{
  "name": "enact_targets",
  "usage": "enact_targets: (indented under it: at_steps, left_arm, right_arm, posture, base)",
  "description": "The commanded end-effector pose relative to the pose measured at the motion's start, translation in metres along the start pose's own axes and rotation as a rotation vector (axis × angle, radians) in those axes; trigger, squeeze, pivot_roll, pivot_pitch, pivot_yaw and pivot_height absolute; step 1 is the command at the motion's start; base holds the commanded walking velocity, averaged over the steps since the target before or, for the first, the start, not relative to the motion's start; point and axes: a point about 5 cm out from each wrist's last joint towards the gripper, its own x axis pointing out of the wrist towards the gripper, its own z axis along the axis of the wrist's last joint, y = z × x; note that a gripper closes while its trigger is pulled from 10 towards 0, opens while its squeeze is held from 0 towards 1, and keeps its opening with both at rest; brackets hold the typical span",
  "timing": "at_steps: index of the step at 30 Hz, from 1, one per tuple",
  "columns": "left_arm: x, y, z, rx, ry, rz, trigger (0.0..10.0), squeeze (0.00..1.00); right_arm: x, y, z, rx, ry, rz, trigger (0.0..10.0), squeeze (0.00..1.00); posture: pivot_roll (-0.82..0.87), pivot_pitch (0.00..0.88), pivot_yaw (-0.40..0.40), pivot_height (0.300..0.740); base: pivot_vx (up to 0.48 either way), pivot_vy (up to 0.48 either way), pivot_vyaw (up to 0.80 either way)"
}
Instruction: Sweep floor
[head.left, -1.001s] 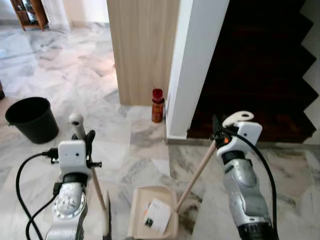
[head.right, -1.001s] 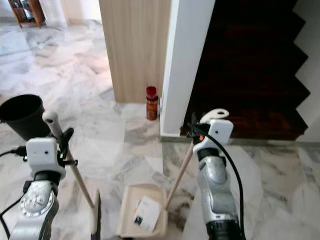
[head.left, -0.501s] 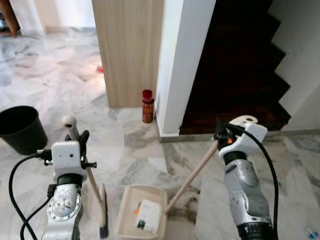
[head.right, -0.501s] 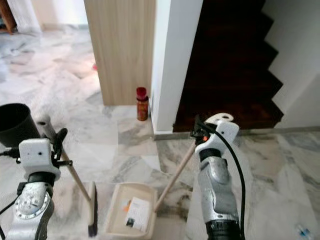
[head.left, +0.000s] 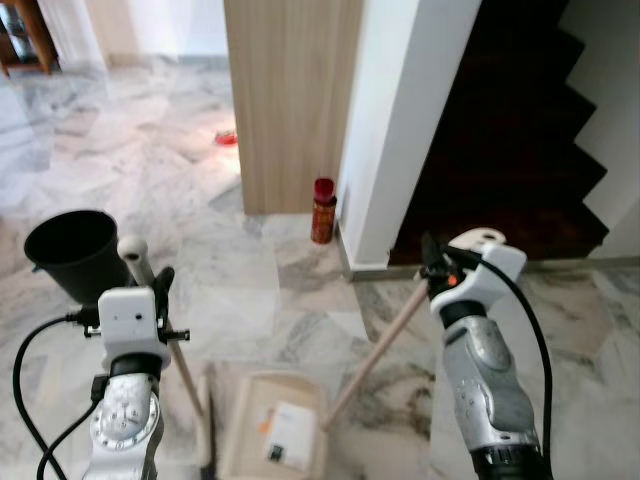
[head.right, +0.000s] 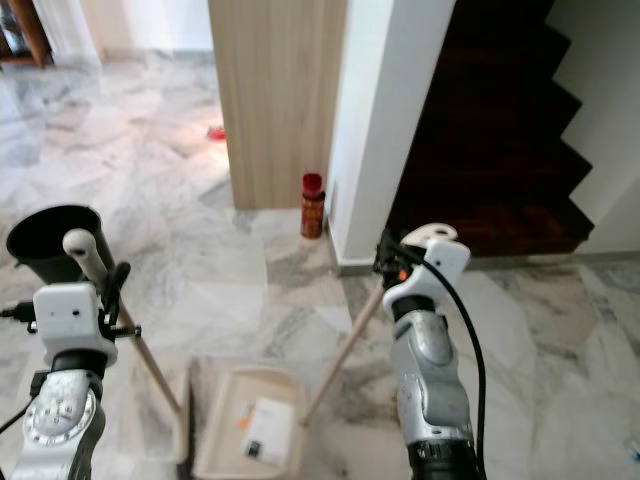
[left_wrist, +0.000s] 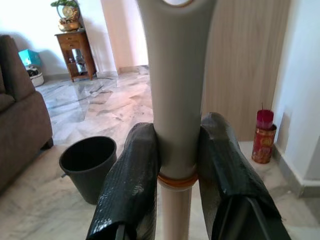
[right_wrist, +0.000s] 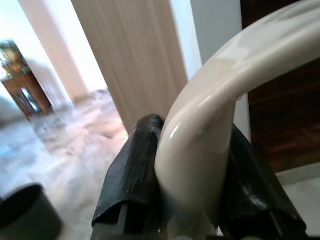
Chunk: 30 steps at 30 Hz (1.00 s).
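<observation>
Nearest the robot, a cream dustpan (head.left: 272, 428) lies on the marble floor (head.left: 250, 290) between the two arms, with a white card and small bits of litter in it. Its long wooden handle (head.left: 372, 352) slants up to the right gripper (right_wrist: 187, 185), whose black fingers are clamped on the pale looped grip at the top. Just left of the dustpan, the broom (head.left: 205, 415) stands on the floor; the left gripper (left_wrist: 175, 165) is closed around the grey upper end of its stick. Farther off on the left sits a black bucket (head.left: 76, 252). Beyond it, a red can (head.left: 323, 210) stands at the foot of a wooden panel (head.left: 290, 90), beside a white pillar (head.left: 410, 110) and dark stairs (head.left: 510, 150).
</observation>
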Motion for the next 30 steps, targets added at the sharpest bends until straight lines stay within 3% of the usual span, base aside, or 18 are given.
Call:
enact_targets:
  at_steps: [1, 14, 30]
  left_arm:
    - [0.001, -0.003, 0.012, -0.001, -0.060, -0.003, 10.0, 0.00]
    - [0.000, -0.003, 0.012, 0.000, -0.055, -0.011, 10.0, 0.00]
    - [0.002, 0.000, 0.010, -0.002, -0.043, 0.019, 10.0, 0.00]
  right_arm:
    - [-0.001, -0.006, 0.010, 0.009, -0.039, -0.019, 10.0, 0.00]
    - [-0.002, -0.006, 0.010, 0.008, -0.034, -0.013, 10.0, 0.00]
    - [-0.001, 0.008, 0.011, 0.045, -0.031, 0.014, 10.0, 0.00]
  posture:
    - [0.06, 0.035, -0.036, 0.740]
    - [0.06, 0.032, -0.037, 0.740]
    - [0.05, 0.078, -0.040, 0.740]
  base:
    - [0.000, 0.424, 0.00]
    - [0.000, 0.422, 0.00]
    - [0.000, 0.422, 0.00]
